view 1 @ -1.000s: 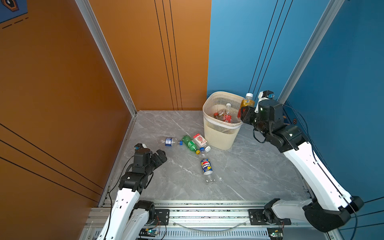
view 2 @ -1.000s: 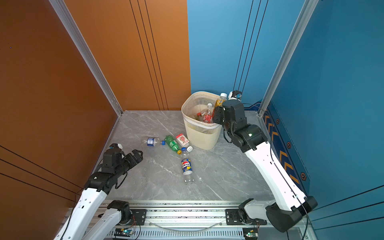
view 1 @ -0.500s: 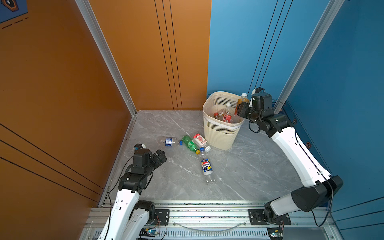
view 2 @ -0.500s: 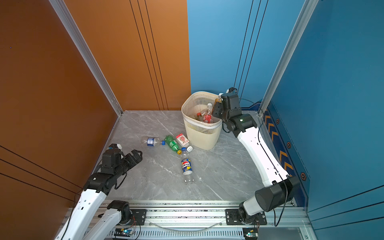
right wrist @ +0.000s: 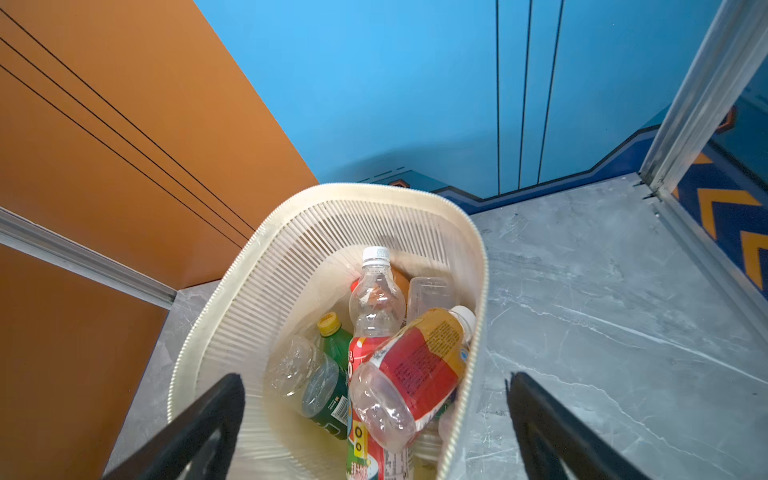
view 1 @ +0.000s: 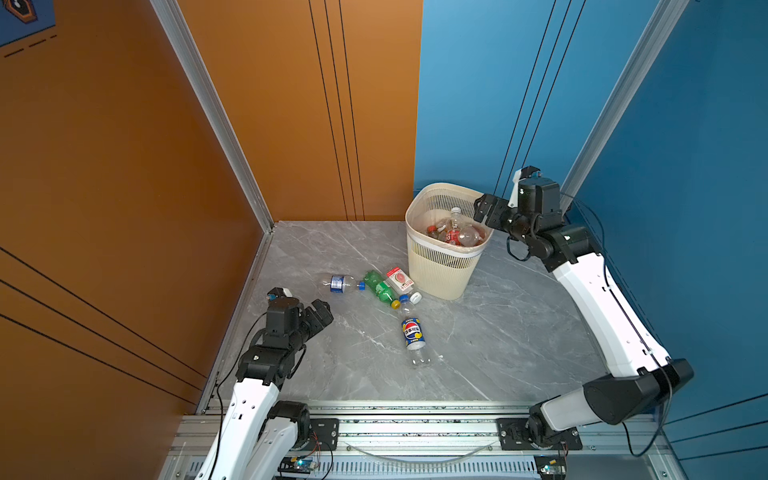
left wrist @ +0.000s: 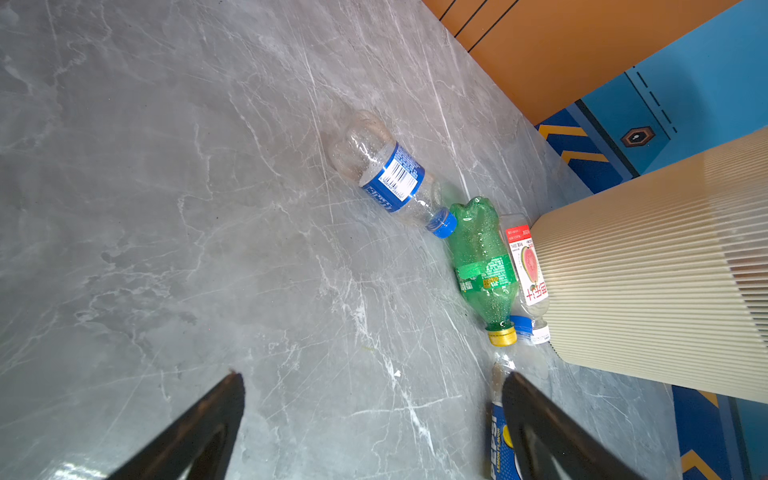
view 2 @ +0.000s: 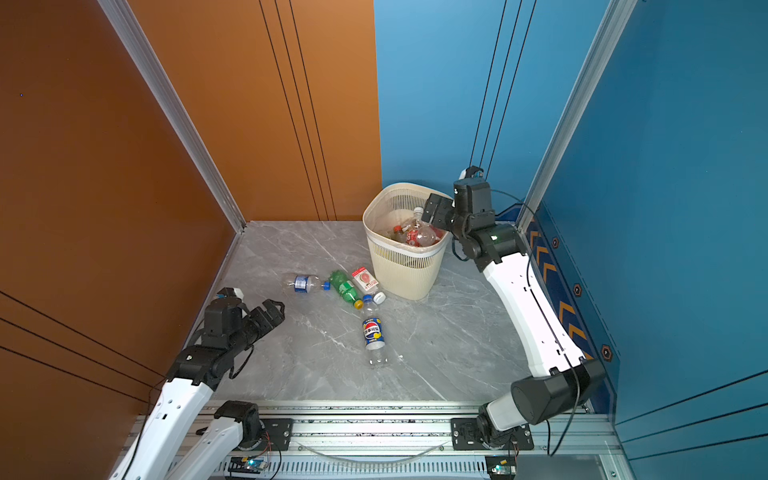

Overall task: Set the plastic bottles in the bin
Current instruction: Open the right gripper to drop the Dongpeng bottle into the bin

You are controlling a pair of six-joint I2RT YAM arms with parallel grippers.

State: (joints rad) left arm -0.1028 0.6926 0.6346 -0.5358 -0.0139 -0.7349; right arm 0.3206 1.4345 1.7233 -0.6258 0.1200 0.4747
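Note:
The cream slatted bin (view 1: 440,272) (view 2: 403,274) stands at the back of the grey floor and holds several plastic bottles. My right gripper (view 1: 484,210) (view 2: 434,212) (right wrist: 375,378) hangs open over its right rim, above a bottle with a red and orange label (right wrist: 415,374) lying on top of the pile. On the floor left of the bin lie a blue-labelled clear bottle (view 1: 338,283) (left wrist: 390,176), a green bottle (view 1: 380,289) (left wrist: 484,270), a watermelon-labelled bottle (view 1: 400,279) and a Pepsi bottle (view 1: 413,334). My left gripper (view 1: 322,313) (left wrist: 372,376) hovers open and empty, left of them.
An orange wall (view 1: 124,187) runs close along the left arm and a blue wall (view 1: 685,208) behind the right arm. A metal rail (view 1: 395,419) borders the front edge. A clear plastic box (right wrist: 432,291) lies among the bottles in the bin.
My right gripper carried the red and orange bottle from beside the bin to above its rim, then opened; the bottle now lies in the bin. The left arm has not moved.

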